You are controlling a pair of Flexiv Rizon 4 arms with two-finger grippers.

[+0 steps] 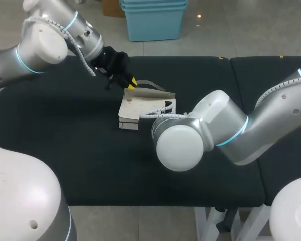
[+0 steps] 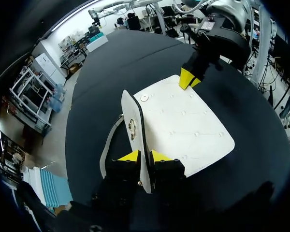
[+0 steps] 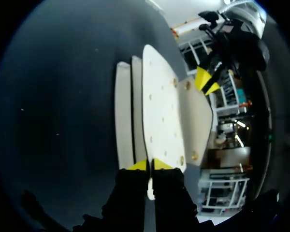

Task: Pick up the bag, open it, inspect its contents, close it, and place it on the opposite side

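Flap [image 2: 131, 112] pinched in the left tool [image 2: 144, 157], body edge clamped in the right tool [image 3: 148, 166], the white handbag [image 1: 140, 108] could slip free or tear if the arms pull unevenly.

Silver arms [image 1: 271, 108], cyan rings [image 1: 239, 131], black yellow-tipped jaws.

Out of sight at the bag

In the head view the right claw [image 3: 149, 166] was hidden behind the right arm [image 1: 210, 128], which also covered the corner of the bag [image 1: 135, 108] nearest the right edge of the tabletop [image 1: 65, 150]. No view showed the bag's inside. The left claw [image 2: 144, 157] hid the flap edge it pinched, and the strap [image 2: 106, 147] ran behind that flap. The right claw masked the panel edge it gripped. The tabletop's left and right edges were cut off.
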